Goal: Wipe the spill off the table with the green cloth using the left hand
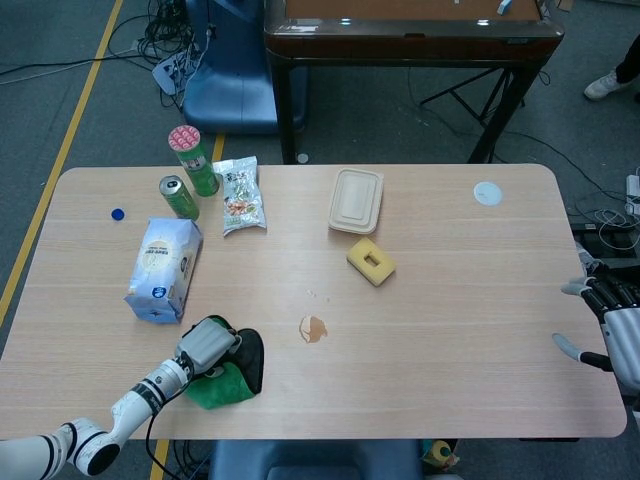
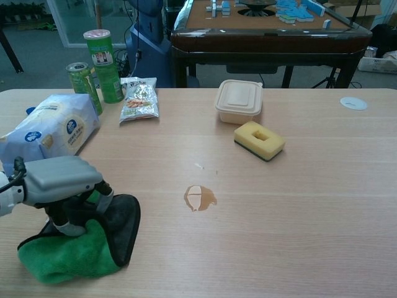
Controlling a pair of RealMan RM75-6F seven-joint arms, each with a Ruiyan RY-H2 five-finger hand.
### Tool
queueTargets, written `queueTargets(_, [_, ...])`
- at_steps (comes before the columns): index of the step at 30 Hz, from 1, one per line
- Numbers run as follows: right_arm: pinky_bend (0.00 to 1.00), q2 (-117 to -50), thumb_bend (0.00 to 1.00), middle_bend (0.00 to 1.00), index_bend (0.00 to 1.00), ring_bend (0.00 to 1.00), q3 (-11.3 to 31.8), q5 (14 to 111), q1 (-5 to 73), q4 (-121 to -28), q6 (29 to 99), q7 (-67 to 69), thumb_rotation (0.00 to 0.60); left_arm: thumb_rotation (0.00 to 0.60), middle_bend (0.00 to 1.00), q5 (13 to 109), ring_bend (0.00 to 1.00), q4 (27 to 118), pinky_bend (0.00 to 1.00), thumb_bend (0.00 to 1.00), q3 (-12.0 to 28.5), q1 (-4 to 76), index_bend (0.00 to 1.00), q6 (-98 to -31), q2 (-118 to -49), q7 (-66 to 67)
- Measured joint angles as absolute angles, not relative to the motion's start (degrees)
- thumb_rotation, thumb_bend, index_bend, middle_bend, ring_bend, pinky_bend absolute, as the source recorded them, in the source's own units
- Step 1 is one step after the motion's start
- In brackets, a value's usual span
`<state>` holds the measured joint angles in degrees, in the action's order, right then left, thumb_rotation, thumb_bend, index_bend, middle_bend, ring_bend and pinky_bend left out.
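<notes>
**Cloth gathered, spill waiting**

I press my left hand (image 2: 62, 186) on the green cloth (image 2: 74, 251), fingers curled into its folds, well left of the brown spill (image 2: 199, 197) on the surface (image 2: 298, 223). To wipe well, I should keep a firm grip, then drag right across the spill. My right hand (image 1: 615, 325) hangs spread, holding nothing, far right of the spill.

Fluffy green cloth (image 2: 65, 261), matt wooden table (image 2: 298, 205)

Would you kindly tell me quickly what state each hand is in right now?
Left hand: fingers curled down, gripping the green cloth.
Right hand: open at the table's right edge, holding nothing.
</notes>
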<state>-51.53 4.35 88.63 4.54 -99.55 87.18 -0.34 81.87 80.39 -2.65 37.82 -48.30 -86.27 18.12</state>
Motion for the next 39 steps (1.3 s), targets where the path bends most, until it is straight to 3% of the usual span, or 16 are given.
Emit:
queueTargets(14, [0.25,-51.34,0.22,0.31,0.33,0.21,4.48,88.94,4.10,-99.79,88.12,0.04,0.600,0.600,0.77,85.03,0.78,79.18,1.00,0.29,-2.79,37.73,0.72,-50.99,-86.24,12.23])
queueTargets(23, [0.25,-51.52,0.22,0.31,0.33,0.21,4.52,89.15,4.18,-99.35,88.05,0.64,0.600,0.600,0.79,87.27,0.80,81.37,1.00,0.31,-1.32,38.11,0.73,-54.10,-82.10,4.87])
queueTargets(29, [0.25,-51.63,0.22,0.31,0.33,0.21,4.63,89.17,4.26,-99.18,88.07,0.79,0.600,0.600,0.79,87.22,0.80,85.03,1.00,0.31,1.94,39.12,0.72,-55.99,-78.46,-1.03])
queueTargets(39, [0.25,-51.53,0.22,0.31,0.33,0.21,4.78,88.76,4.44,-99.36,87.62,0.48,0.600,0.600,0.77,86.88,0.78,84.43,1.00,0.31,6.54,43.06,0.69,-55.85,-80.26,-11.15])
